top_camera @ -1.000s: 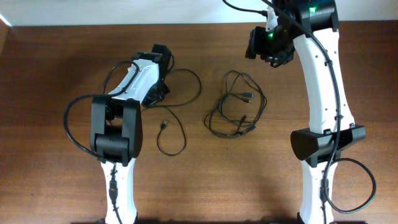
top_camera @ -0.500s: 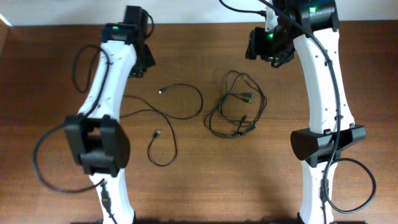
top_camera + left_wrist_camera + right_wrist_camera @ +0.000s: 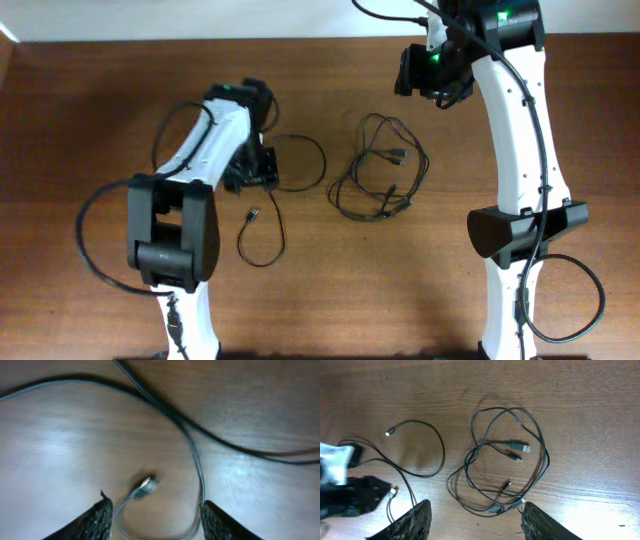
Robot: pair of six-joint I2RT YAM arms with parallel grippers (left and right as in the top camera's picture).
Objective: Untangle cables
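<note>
A tangle of thin black cables [image 3: 378,172] lies at mid-table, also seen in the right wrist view as overlapping loops with several plugs [image 3: 501,462]. One separate cable [image 3: 300,150] lies to its left, its plug [image 3: 251,214] near a small loop. My left gripper [image 3: 252,175] hovers low over this cable, open. In its wrist view the silver plug [image 3: 145,484] lies on the wood just ahead of the left gripper [image 3: 156,505], and the cord curves between the fingers [image 3: 97,521], ungripped. My right gripper [image 3: 476,504] is open and empty, high at the back right [image 3: 425,70].
The brown wooden table [image 3: 90,120] ends at a pale wall along the back edge. Both white arm bases [image 3: 175,235] stand at the front, with thick black arm leads looping beside them. The left arm shows at the left edge of the right wrist view [image 3: 340,485].
The left arm swung to the back left, then came back down over the separate cable. Its jaws were shut and now stand open. The right arm held still.
</note>
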